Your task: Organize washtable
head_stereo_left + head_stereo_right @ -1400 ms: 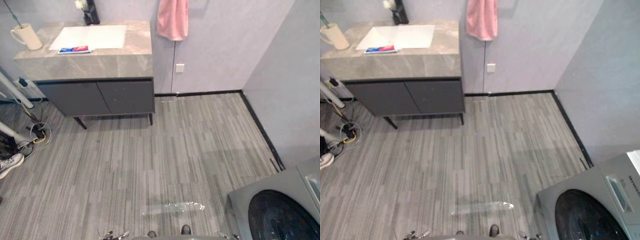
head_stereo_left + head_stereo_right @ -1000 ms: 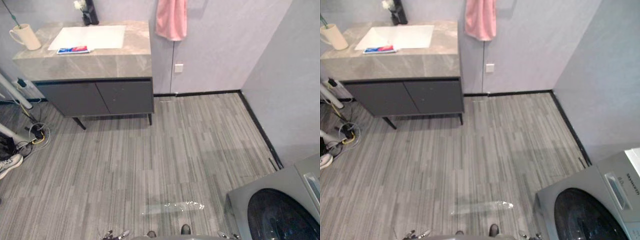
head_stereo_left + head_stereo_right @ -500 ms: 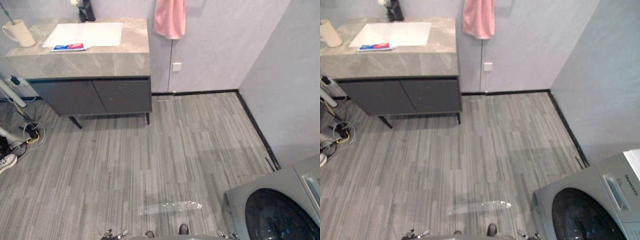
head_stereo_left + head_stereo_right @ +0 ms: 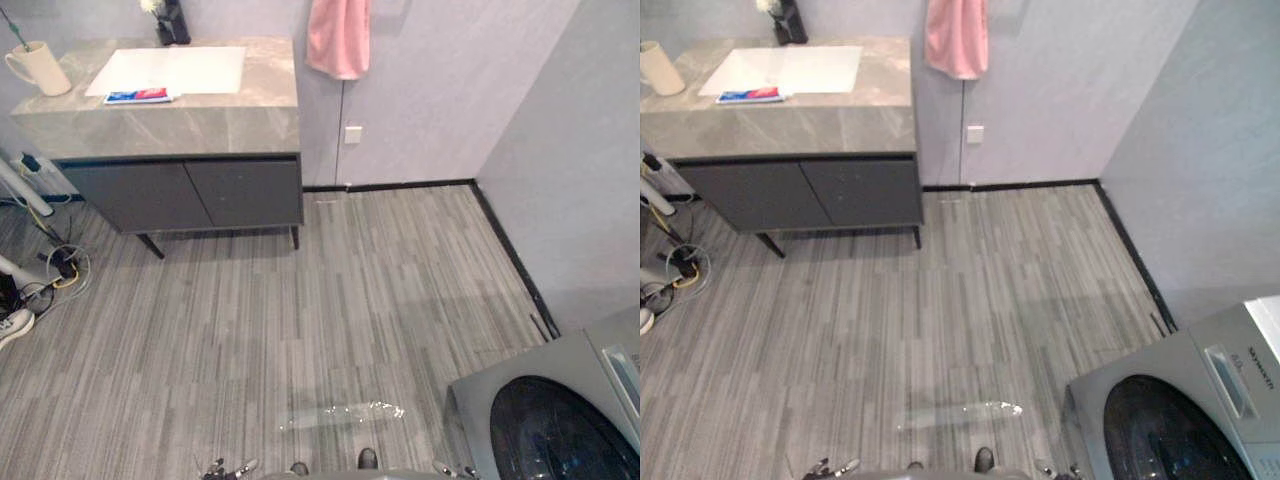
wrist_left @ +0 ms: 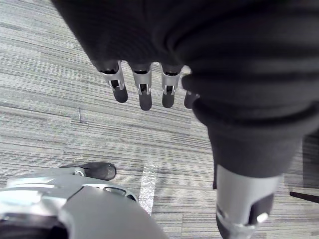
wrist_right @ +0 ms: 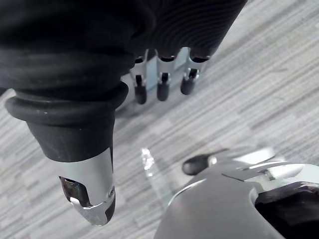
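Hanging over the grey striped plank floor (image 4: 300,330), the left hand (image 5: 144,93) has its fingers straight and released, grasping nothing. The right hand (image 6: 163,87) is the same. Near the robot on its right stands one grey front-loading washing machine (image 4: 520,385) with a dark round door. Well apart from both hands, against the far wall on the left, stands one grey marble-topped counter (image 4: 200,118) over two dark grey cabinet doors. One white rectangular sink (image 4: 170,70) is set in it. One flat blue and red packet (image 4: 137,96) lies just beside the sink's front edge, its print too small to read. One cream mug (image 4: 40,68) stands at the counter's left end with a thin green stick in it. One dark tap (image 4: 172,22) stands behind the sink. One pink towel (image 4: 338,38) hangs on the wall above one white wall socket (image 4: 352,134).
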{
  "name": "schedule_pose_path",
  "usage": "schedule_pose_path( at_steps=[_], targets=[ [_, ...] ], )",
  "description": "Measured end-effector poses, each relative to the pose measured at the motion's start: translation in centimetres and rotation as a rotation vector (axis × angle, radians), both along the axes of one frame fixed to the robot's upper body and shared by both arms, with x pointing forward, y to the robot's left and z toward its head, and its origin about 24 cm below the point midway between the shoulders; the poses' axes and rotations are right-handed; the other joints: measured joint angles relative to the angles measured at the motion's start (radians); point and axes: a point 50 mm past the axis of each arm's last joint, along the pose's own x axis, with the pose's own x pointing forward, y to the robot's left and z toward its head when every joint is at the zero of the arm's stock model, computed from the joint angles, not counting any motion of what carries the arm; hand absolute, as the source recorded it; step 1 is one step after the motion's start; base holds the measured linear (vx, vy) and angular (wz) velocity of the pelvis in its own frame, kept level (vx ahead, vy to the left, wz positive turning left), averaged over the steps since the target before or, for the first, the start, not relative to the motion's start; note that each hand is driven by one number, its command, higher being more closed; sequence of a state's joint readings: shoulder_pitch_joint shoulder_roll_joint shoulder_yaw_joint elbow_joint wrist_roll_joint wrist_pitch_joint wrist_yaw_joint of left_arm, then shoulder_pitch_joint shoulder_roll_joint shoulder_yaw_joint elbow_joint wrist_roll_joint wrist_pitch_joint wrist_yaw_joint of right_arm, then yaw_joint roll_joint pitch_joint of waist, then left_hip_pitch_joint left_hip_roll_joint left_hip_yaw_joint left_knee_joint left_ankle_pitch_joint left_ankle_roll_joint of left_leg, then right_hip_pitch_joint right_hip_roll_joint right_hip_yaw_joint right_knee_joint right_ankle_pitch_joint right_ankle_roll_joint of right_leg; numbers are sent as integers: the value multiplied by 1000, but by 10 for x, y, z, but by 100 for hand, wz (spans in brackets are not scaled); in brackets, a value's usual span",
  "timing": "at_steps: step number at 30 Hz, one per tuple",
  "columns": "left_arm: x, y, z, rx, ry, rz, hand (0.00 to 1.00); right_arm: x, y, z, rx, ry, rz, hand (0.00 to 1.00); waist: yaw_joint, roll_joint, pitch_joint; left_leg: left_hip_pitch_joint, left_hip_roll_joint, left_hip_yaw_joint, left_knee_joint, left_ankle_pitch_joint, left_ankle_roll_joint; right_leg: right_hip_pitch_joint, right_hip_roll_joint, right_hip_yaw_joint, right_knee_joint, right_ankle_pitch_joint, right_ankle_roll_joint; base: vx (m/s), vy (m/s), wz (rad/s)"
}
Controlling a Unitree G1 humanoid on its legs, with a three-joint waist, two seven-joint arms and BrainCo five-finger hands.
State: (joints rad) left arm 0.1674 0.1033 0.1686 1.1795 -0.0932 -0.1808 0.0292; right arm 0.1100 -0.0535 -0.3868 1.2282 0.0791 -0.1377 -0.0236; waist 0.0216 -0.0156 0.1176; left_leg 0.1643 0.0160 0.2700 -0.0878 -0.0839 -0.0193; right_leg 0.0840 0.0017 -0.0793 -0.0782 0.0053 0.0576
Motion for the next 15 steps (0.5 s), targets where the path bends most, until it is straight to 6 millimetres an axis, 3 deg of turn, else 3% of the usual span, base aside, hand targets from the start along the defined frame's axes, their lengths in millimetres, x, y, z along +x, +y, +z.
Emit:
schedule_pose_path(
  at_steps=[5,6,10,12,15],
  targets=[
    [4,0,0,0,-9,-3,0,-1,-1,0,-2,-2,-5,0,8,2,3,-1,3,47,0,-1,-1,-38,7,47,27,2,-4,-31,-21,-30],
    [7,-1,1,0,-16,-5,0,0,-2,1,-2,-8,-17,0,21,5,12,0,7,76,1,-3,-2,-57,13,70,59,0,-5,-58,-30,-68],
    [15,0,2,0,-35,-13,0,8,-2,2,8,-53,-65,0,16,3,63,13,-3,120,26,-18,5,-193,-2,70,355,-108,3,-85,-23,-37],
    [15,-1,2,-2,-36,-14,0,8,-3,3,12,-64,-84,0,13,10,73,31,-4,127,22,-28,21,-244,-16,32,468,-133,12,-78,-23,-12],
    [17,1,2,-2,-39,-17,0,6,-3,3,14,-66,-107,0,17,9,78,46,10,139,20,-48,16,-301,-57,-45,492,-161,0,-31,-9,-18]
  ],
)
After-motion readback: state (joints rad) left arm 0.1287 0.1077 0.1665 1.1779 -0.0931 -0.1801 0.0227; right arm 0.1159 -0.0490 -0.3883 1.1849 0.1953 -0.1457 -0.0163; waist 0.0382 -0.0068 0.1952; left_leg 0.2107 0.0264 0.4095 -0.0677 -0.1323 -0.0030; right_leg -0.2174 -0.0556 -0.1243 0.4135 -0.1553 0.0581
